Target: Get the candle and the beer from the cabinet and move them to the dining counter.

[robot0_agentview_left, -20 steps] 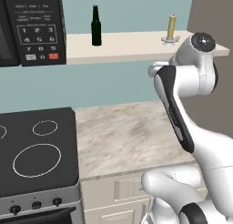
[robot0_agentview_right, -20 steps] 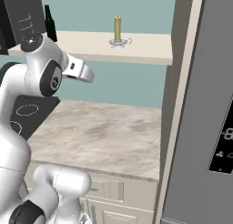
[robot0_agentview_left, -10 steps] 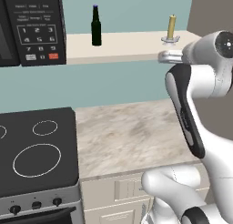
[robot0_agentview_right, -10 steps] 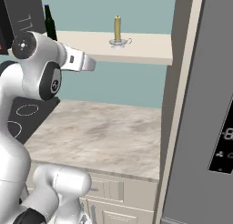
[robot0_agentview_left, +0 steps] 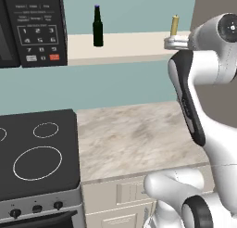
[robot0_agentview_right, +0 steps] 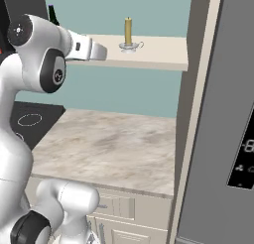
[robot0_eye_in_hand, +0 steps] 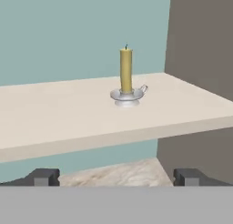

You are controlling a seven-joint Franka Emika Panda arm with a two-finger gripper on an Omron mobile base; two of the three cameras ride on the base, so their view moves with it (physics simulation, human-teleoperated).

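Note:
The candle (robot0_eye_in_hand: 126,69), pale yellow in a small silver dish holder, stands upright near the right end of the cabinet shelf (robot0_eye_in_hand: 63,116). My gripper (robot0_eye_in_hand: 116,177) is open, its fingertips (robot0_eye_in_hand: 43,177) wide apart with nothing between them. It hangs in front of the shelf edge, level with it and short of the candle (robot0_agentview_right: 128,31). From the right base view the hand (robot0_agentview_right: 94,49) points at the shelf, left of the candle. The dark beer (robot0_agentview_left: 97,27) with a purple cap stands further left on the shelf (robot0_agentview_left: 134,45). The dining counter is out of view.
A black microwave (robot0_agentview_left: 30,28) hangs left of the shelf. Below lie a black stove (robot0_agentview_left: 39,153) and a marbled worktop (robot0_agentview_left: 134,134). A tall grey fridge (robot0_agentview_right: 223,119) and a brown panel (robot0_eye_in_hand: 200,41) close off the right side.
The arm has lifted the hand from below the shelf up to shelf height, closer to the candle. The jaws stay wide. Candle and beer have not moved.

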